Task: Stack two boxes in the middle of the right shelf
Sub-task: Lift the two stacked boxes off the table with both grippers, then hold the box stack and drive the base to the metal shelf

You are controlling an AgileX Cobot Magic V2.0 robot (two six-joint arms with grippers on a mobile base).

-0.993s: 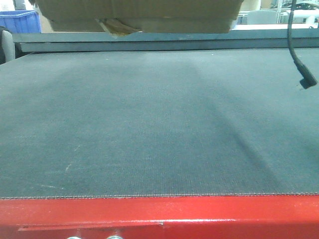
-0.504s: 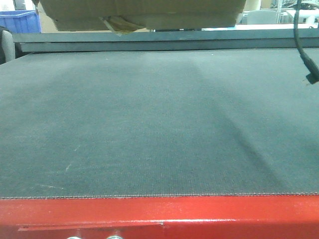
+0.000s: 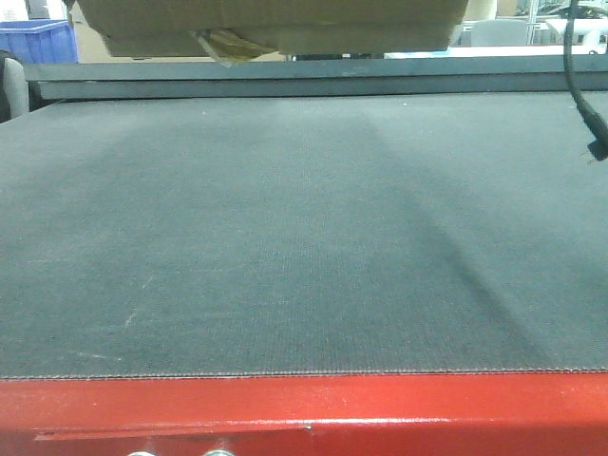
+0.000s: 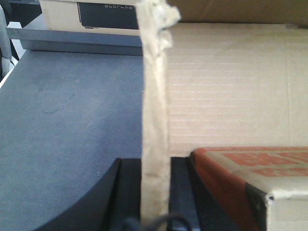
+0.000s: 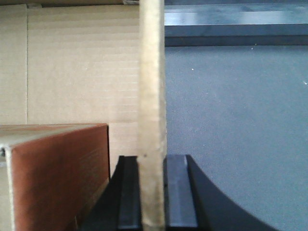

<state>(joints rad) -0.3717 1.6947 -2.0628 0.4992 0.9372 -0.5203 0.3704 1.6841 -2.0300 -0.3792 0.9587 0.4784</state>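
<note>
Looks like the carrying step, with the cardboard box (image 3: 275, 24) raised clear above the far edge of the grey felt counter (image 3: 285, 237), a crumpled tape scrap (image 3: 223, 46) dangling from its underside, the left claw (image 4: 155, 168) clamped on one upright cardboard wall and the right claw (image 5: 152, 161) clamped on the opposite wall. Calls next, most likely, for a level, evenly matched carry back away from the counter to the shelf, not made out here, then a gentle set-down ahead of any release. Worth minding thin walls liable to bend or tear under the load.
</note>
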